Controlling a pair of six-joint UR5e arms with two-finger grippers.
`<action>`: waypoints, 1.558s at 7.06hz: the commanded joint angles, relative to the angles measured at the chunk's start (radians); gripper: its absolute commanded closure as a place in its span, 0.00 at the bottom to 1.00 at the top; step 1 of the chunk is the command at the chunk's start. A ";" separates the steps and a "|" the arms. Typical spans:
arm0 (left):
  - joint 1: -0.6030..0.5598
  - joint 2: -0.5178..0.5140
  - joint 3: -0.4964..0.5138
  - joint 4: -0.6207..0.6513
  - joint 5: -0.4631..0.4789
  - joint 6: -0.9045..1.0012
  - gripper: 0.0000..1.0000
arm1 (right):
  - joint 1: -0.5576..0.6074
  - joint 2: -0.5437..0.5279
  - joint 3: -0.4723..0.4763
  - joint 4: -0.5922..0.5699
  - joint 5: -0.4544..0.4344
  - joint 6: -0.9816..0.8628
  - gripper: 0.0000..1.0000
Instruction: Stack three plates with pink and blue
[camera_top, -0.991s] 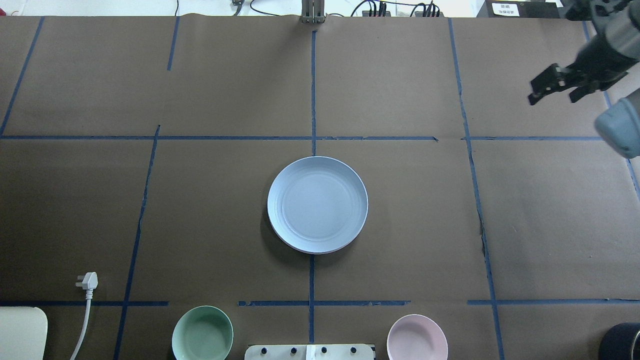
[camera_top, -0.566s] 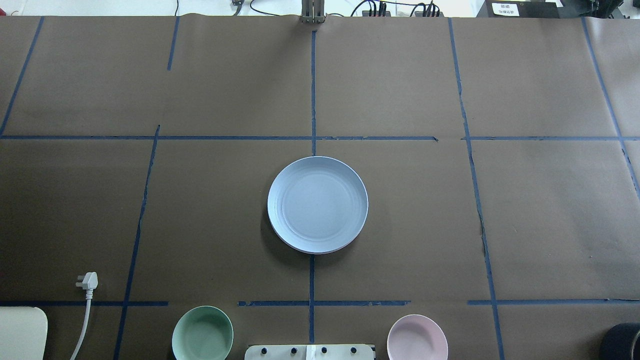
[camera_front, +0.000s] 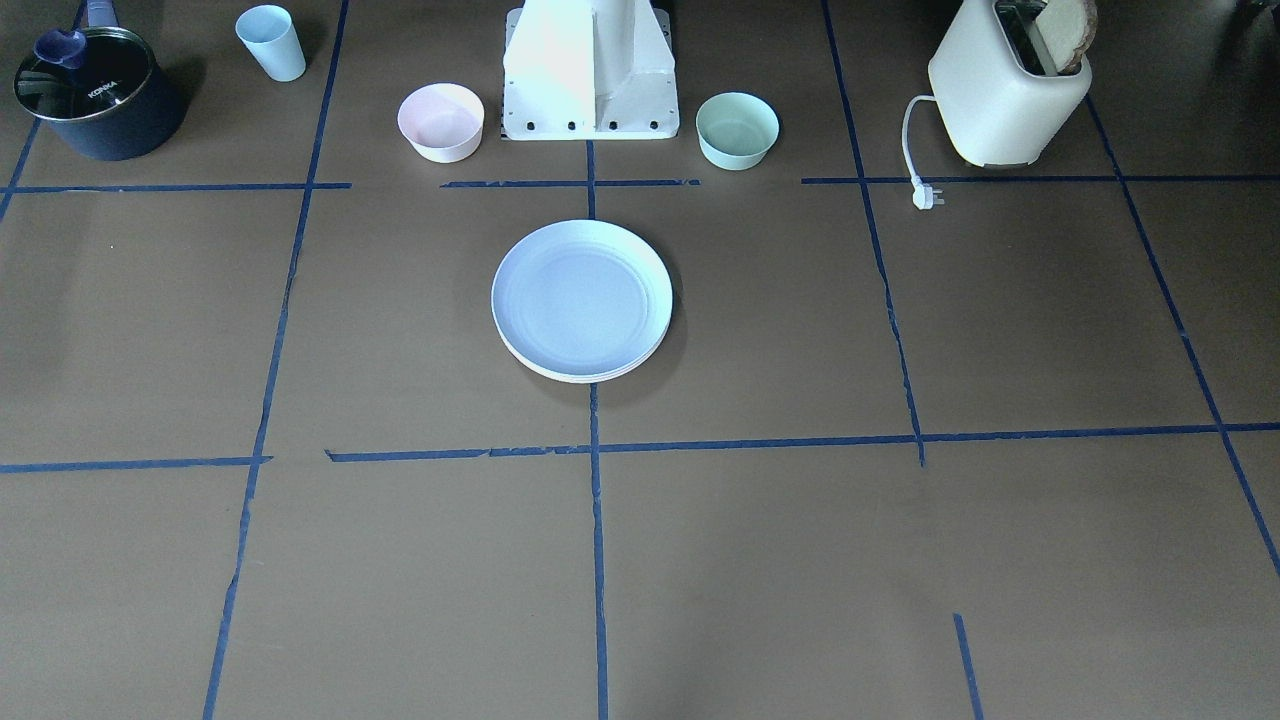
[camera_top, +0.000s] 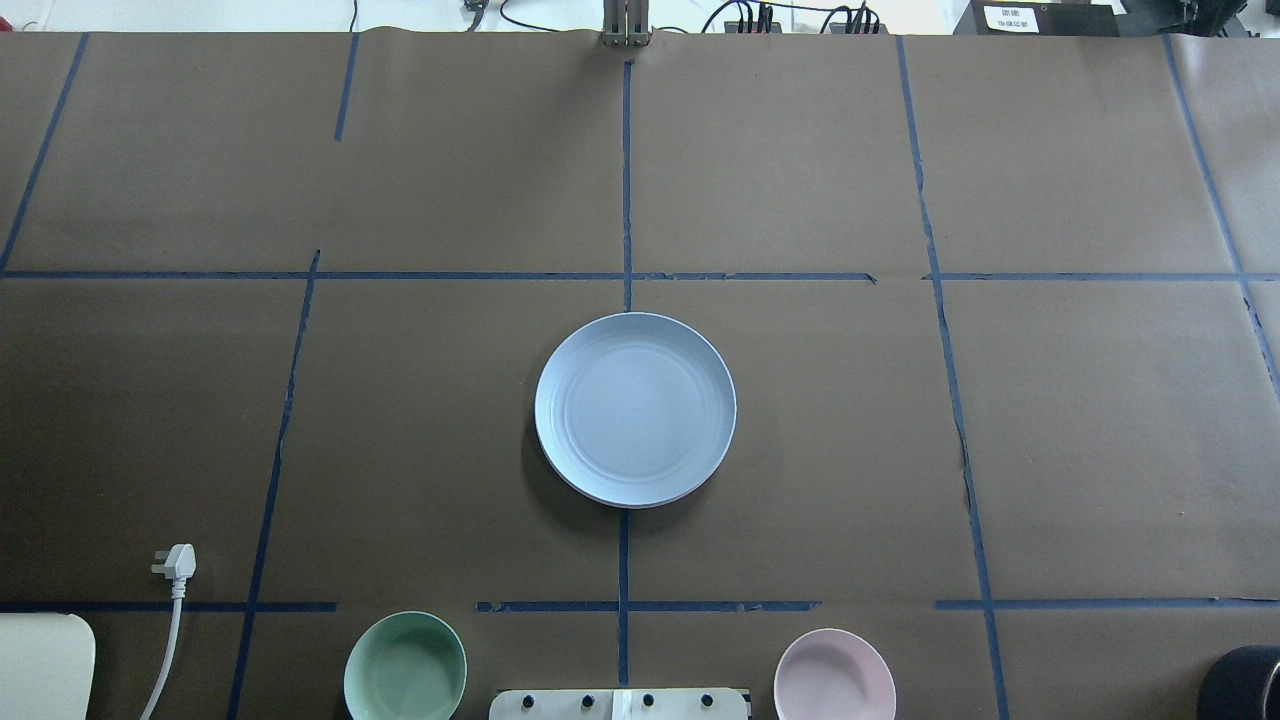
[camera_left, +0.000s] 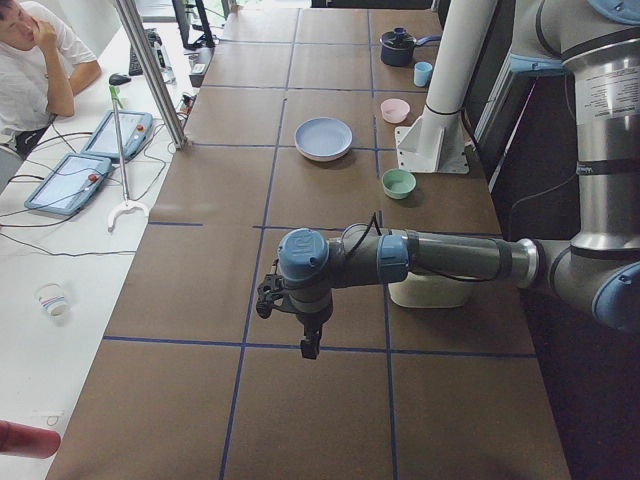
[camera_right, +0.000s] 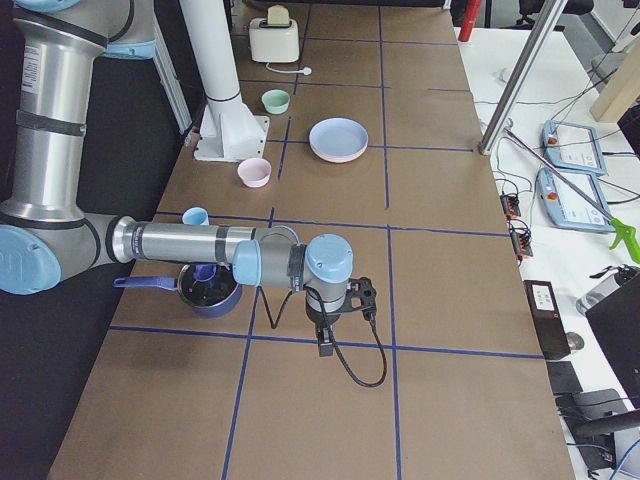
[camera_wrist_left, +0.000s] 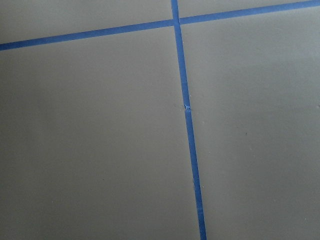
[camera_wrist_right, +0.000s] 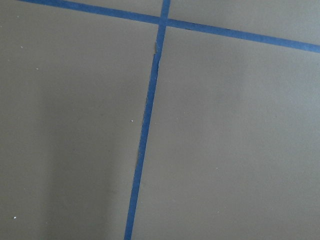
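The pale blue plate (camera_top: 635, 408) lies on top of a stack at the table's middle, also seen in the front view (camera_front: 582, 298). Under its near edge a cream-white rim (camera_front: 585, 378) shows, and the exterior right view shows a pink rim (camera_right: 338, 157) below the blue. My left gripper (camera_left: 285, 325) hangs over bare table far from the stack, only in the exterior left view. My right gripper (camera_right: 345, 322) hangs likewise, only in the exterior right view. I cannot tell whether either is open or shut. Both wrist views show only brown paper and blue tape.
A small pink bowl (camera_top: 834, 675) and a mint bowl (camera_top: 405, 667) flank the robot base (camera_front: 590, 70). A toaster (camera_front: 1005, 85) with its loose plug (camera_top: 175, 562) stands on my left. A dark pot (camera_front: 95, 90) and a blue cup (camera_front: 272, 42) stand on my right.
My right gripper was at the overhead view's upper right one second ago and has left that view. The plate stack has not moved.
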 joint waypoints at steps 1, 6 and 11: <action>0.000 0.001 0.003 0.001 0.011 -0.001 0.00 | 0.002 -0.003 -0.005 0.000 0.008 0.003 0.00; 0.001 0.024 0.003 0.007 0.006 -0.001 0.00 | 0.000 -0.005 -0.003 0.000 0.015 0.003 0.00; 0.001 0.036 0.003 0.007 0.005 0.001 0.00 | 0.000 -0.009 -0.003 0.000 0.017 0.001 0.00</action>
